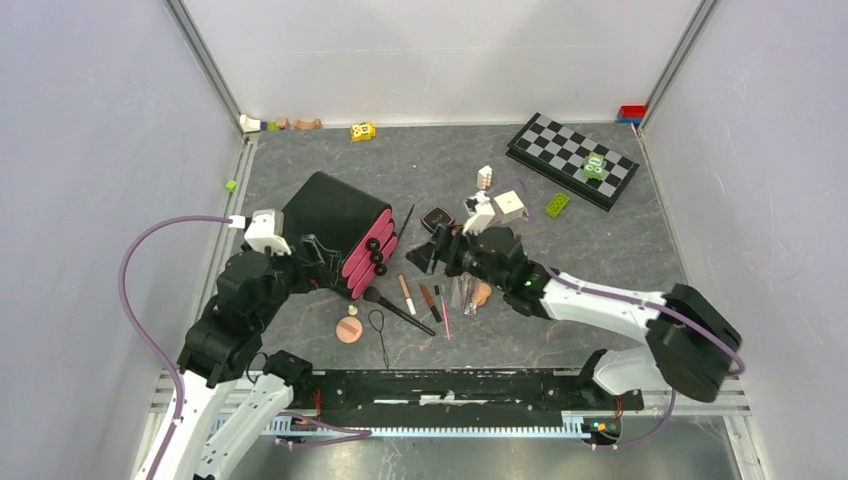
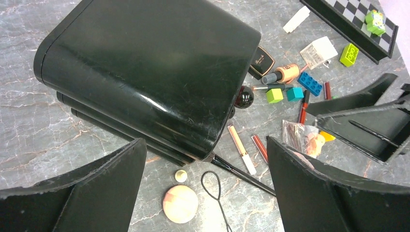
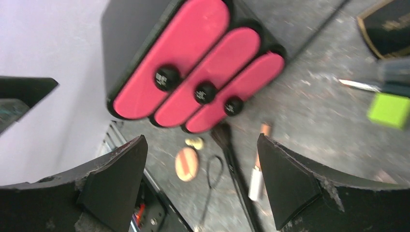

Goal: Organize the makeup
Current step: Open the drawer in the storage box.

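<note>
Although the black drawer case (image 1: 335,215) is lying on the counter (image 1: 620,240), its three pink drawers (image 1: 370,258) are being shown shut. The left end effector (image 2: 205,145) and the right end effector (image 3: 202,140) are being held spread, gripping nothing. The brush (image 1: 400,308), compact (image 1: 437,217), puff (image 1: 348,329) and tubes (image 1: 407,294) are being observed loose beside the case; nearly all sorting is being judged outstanding.

black case (image 2: 145,67) | peach puff (image 2: 180,204) near it | left pincer (image 2: 205,145) spread wide
</note>
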Tool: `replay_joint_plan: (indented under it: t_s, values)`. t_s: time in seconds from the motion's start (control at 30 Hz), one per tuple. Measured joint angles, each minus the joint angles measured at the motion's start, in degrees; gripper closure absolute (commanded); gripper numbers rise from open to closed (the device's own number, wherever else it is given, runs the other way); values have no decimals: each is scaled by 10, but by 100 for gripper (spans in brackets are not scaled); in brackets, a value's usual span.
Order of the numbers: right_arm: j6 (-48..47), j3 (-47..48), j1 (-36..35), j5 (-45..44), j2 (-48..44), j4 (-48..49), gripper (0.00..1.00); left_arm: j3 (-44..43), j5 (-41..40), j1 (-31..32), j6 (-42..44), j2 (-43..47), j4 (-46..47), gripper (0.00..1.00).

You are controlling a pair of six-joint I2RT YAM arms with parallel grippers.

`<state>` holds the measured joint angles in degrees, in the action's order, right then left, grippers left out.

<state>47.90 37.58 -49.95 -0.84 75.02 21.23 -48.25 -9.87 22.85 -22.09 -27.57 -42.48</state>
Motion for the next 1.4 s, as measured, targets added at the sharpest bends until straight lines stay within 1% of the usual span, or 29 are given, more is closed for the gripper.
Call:
replay_joint_plan:
  t_s: [0.1,0.2,0.27,0.4,0.53,0.73,0.83,1.0,1.13,1.27,1.4]
  values:
    - [14,36,-17,-8,54,57,12,1,0,0,0,7,5,0]
    - [34,50,-21,-13,95,111,19,1,1,0,0,7,9,0]
    - [50,58,-21,-13,124,141,21,2,2,0,0,7,9,0]
    - [79,85,-21,-6,180,185,22,2,9,0,0,7,10,0]
    - [97,114,-21,-1,220,205,24,3,10,0,0,7,10,0]
    - [113,166,-21,9,281,220,34,3,10,0,0,7,10,0]
    - [121,204,-21,23,316,227,36,3,10,0,0,7,10,0]
    - [123,273,-24,31,372,226,36,3,10,0,0,7,10,0]
    - [121,310,-28,34,396,217,33,3,10,0,0,7,10,0]
    - [110,315,-30,34,399,214,28,3,10,0,0,7,10,0]
    - [95,301,-32,35,390,215,27,3,10,0,0,7,10,0]
